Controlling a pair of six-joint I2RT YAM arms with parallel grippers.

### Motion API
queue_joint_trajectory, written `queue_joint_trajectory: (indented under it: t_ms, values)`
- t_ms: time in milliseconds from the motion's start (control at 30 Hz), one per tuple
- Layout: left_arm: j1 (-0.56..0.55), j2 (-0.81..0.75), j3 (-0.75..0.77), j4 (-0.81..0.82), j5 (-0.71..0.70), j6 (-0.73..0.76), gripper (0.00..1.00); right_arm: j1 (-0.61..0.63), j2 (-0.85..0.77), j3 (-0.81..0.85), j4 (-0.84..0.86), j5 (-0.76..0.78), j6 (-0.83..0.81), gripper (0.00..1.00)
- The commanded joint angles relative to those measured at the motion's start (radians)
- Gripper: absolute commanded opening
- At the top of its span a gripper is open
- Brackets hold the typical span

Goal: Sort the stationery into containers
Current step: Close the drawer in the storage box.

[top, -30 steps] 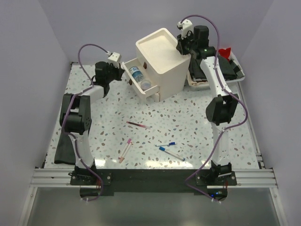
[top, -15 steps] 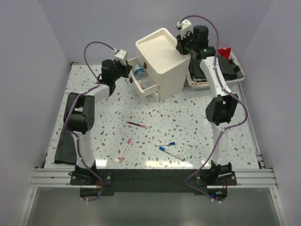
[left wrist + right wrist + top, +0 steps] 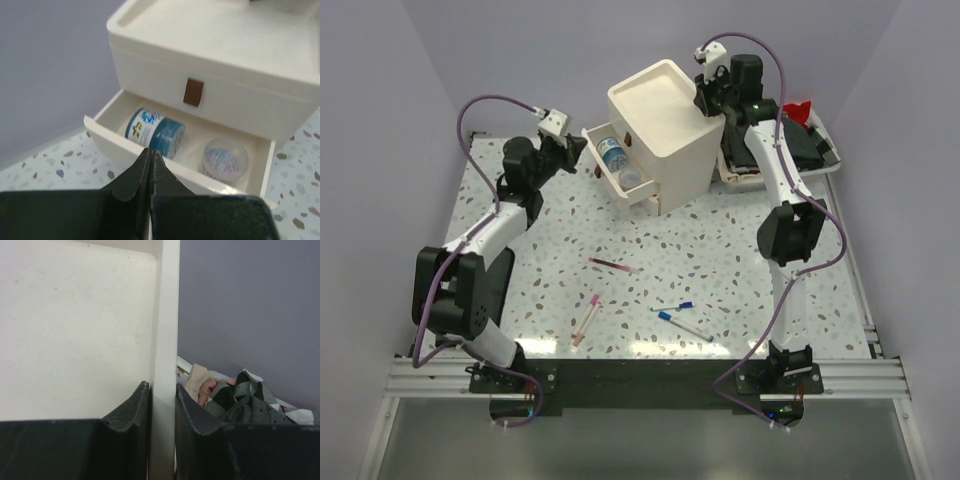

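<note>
a speckled terrazzo table (image 3: pixel 720 250) sits between plain lilac walls, with the cream cabinet (image 3: pixel 665 110) at its far middle. the drawer (image 3: pixel 125 145) just under the top one is pulled out toward the left. inside it lie a blue-and-white labelled jar (image 3: pixel 155 132) on its side and a clear round tub (image 3: pixel 226 159) of pale clips. the left gripper (image 3: pixel 150 156) hovers just outside the drawer's front wall, jaws pressed together with nothing between them. the right gripper (image 3: pixel 162 390) is at the cabinet's far top edge, jaws clamped on the raised rim, seemingly to steady the box. beside it a white tray (image 3: pixel 825 160) holds dark cloths.

the sorting looks only partly done. the jar and the tub are in, but the pens are all loose on the near half of the table, well apart from the cabinet: a maroon pen (image 3: pixel 613 265), two pink-and-white pens (image 3: pixel 588 318) and two white pens with blue caps (image 3: pixel 682 324). no tape roll shows; whether one is stowed cannot be told. the open drawer will also need closing
</note>
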Motion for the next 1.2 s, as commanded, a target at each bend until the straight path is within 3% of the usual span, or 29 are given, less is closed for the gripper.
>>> queue_joint_trajectory:
  t_ms: [0, 333, 533, 733, 967, 1167]
  values:
    - [0.012, 0.034, -0.105, -0.026, 0.001, 0.048, 0.00, 0.069, 0.075, -0.037, -0.186, -0.101, -0.076, 0.00]
    - [0.034, 0.194, -0.016, 0.022, 0.044, 0.061, 0.00, 0.069, 0.059, -0.063, -0.192, -0.101, -0.082, 0.00]
    - [0.002, 0.378, 0.181, 0.008, 0.097, 0.001, 0.00, 0.069, 0.065, -0.061, -0.193, -0.101, -0.082, 0.00]
    - [-0.046, 0.459, 0.287, 0.021, 0.074, -0.034, 0.00, 0.084, 0.059, -0.077, -0.202, -0.115, -0.082, 0.00]
    - [-0.103, 0.488, 0.337, 0.022, 0.093, -0.074, 0.00, 0.096, 0.064, -0.080, -0.202, -0.116, -0.079, 0.00]
    - [-0.133, 0.436, 0.278, -0.024, 0.136, -0.122, 0.00, 0.106, 0.064, -0.083, -0.205, -0.118, -0.076, 0.00]
